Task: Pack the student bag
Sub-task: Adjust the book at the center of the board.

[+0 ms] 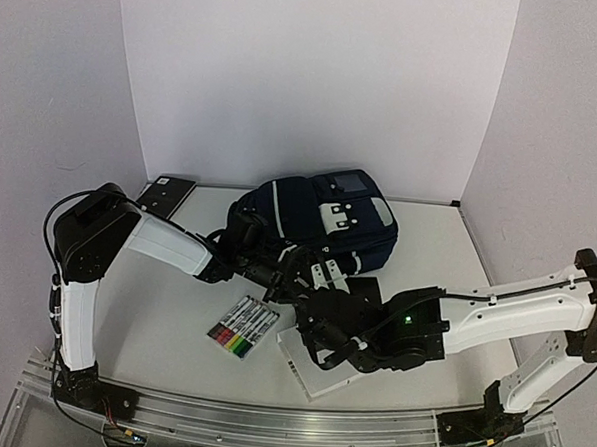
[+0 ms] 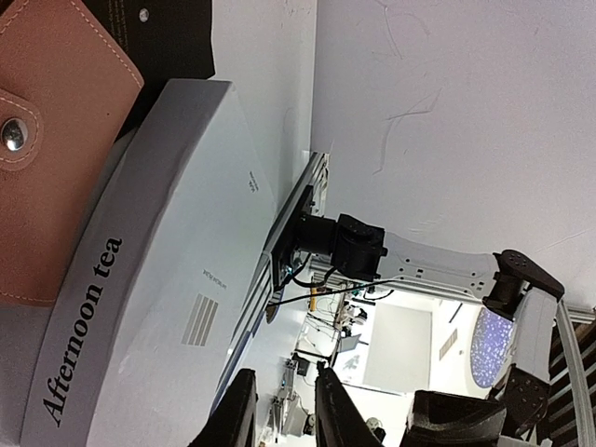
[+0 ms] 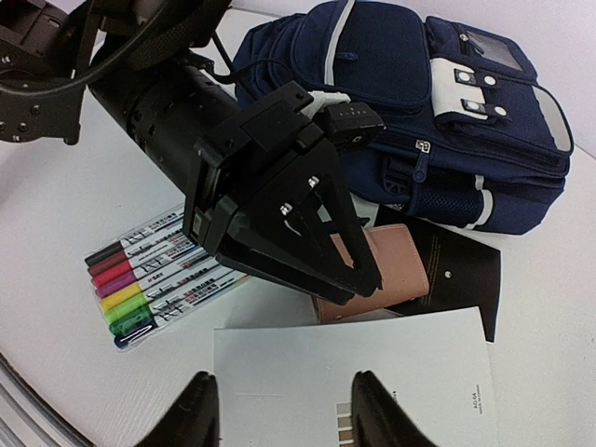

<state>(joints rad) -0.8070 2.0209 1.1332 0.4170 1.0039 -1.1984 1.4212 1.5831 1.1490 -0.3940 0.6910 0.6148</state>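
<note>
Far-left corner of the white table (image 1: 163,327): a flat black rectangular plate (image 1: 167,191) with small pale dots. The left arm reaches from the near-left edge toward the table centre.

Left of centre, toward the near edge: a clear plastic pack of markers (image 1: 243,328), slim barrels side by side, caps black, red, pink, yellow, green and blue.

The left gripper (image 2: 284,374) has black fingers with a narrow gap between them and nothing in it. Its tips are just beside the wallet.

The student bag (image 1: 324,220) lies at centre toward the far edge, front up. It is soft navy fabric with a mesh pocket, white stripes, a white patch with studs and black zips.

Just near of the bag is a tan-pink wallet (image 3: 396,265), leather-look, with a stitched edge and a metal snap. It rests on a matte black flat folder (image 3: 461,265).

Near edge, centre: a white glossy book (image 3: 372,368), rectangular, with "Afternoon tea" on its spine. It touches the wallet's near side.

The right gripper (image 3: 279,393) hovers over the book with its jaws wide apart, holding nothing.
</note>
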